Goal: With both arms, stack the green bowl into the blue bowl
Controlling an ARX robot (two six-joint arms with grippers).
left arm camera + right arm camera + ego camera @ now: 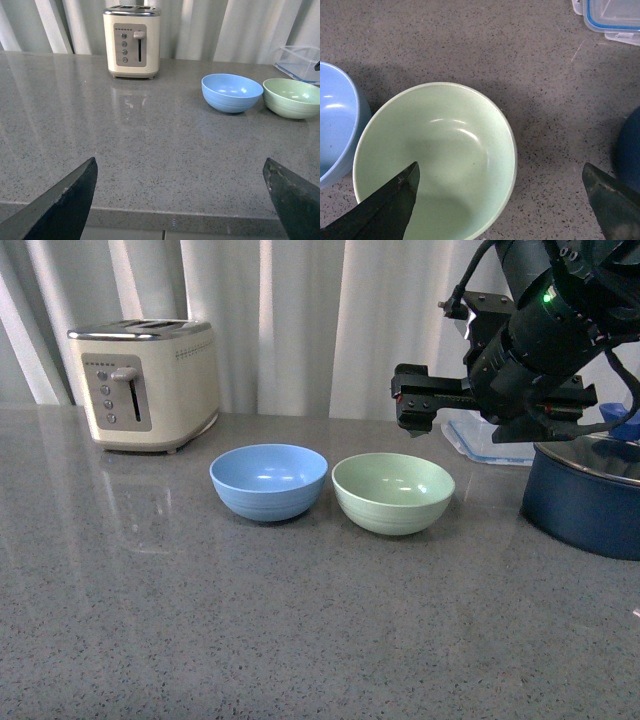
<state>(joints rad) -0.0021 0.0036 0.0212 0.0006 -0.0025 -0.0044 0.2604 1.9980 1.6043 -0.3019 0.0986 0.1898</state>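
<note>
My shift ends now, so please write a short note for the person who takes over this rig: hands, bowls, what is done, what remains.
Right hand: open, empty, in the air over the green bowl.
Left hand: open, empty, near the front edge of the counter.
Blue bowl: empty, upright beside the green bowl.
Done: nothing stacked.
Left: grip green bowl, lift, set into blue bowl.

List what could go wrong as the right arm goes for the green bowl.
The green bowl sits almost against the blue bowl, so a push on it may shove the blue one. The right gripper hangs open above it with its arm close over the navy pot, so a swing could bump the pot. A one-rim pinch may tip the bowl.
</note>
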